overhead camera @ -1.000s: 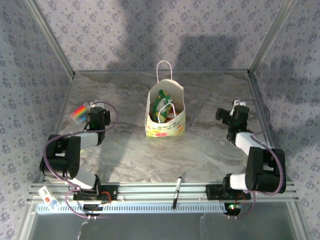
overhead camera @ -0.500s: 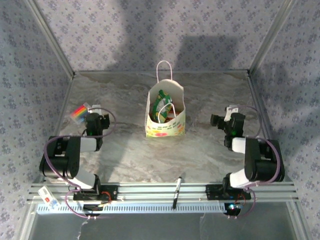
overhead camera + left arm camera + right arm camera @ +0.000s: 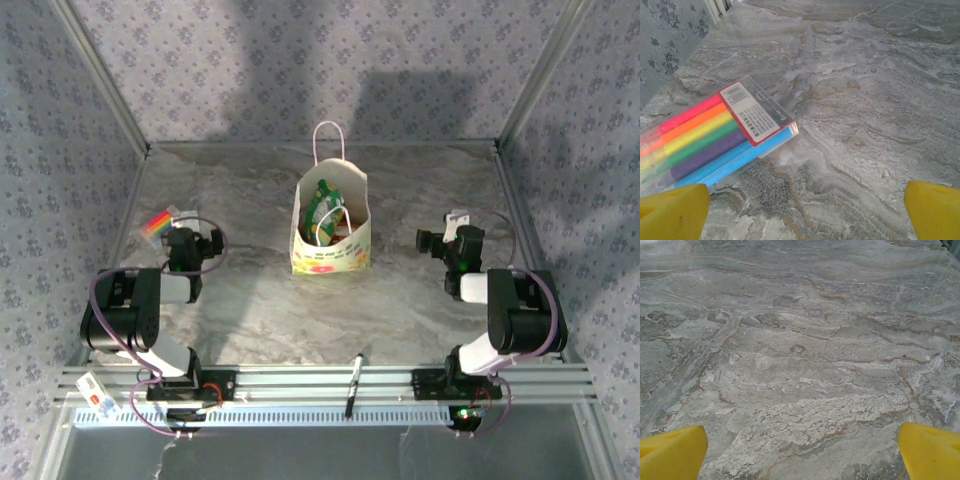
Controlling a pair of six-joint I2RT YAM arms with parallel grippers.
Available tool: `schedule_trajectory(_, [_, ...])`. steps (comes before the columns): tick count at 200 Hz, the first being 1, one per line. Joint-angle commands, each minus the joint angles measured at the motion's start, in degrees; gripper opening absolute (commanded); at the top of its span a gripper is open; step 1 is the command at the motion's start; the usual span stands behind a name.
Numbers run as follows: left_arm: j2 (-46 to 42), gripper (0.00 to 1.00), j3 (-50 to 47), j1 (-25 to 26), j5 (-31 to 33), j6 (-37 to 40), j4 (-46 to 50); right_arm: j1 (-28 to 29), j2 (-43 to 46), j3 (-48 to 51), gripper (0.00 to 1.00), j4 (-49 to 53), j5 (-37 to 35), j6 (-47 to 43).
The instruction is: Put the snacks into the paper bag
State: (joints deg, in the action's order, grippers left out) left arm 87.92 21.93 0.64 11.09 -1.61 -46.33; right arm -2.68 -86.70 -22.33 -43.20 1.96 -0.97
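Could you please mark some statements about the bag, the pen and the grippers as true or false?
1. The cream flower-printed paper bag stands upright. True.
2. The left gripper has its jaws shut on the clear case of coloured markers. False: they are open; the case lies on the grey marble table.
3. The black pen lies inside the bag. False: it lies on the near metal rail.
4. The right gripper has its jaws open above the table. True.

Snacks inside paper bag
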Motion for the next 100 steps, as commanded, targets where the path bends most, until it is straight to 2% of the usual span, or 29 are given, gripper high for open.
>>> schedule_trajectory(1, [0.0,1.00,1.1,-0.2,-1.3,-0.9,-1.7,0.5,-0.2,-0.7,1.00,-1.5,-1.8,-1.0])
schedule_trajectory(100, [0.0,1.00,1.1,-0.3,-1.3,-0.9,-1.7,0.3,-0.4,-0.9,1.00,-1.1,-1.3,-0.9])
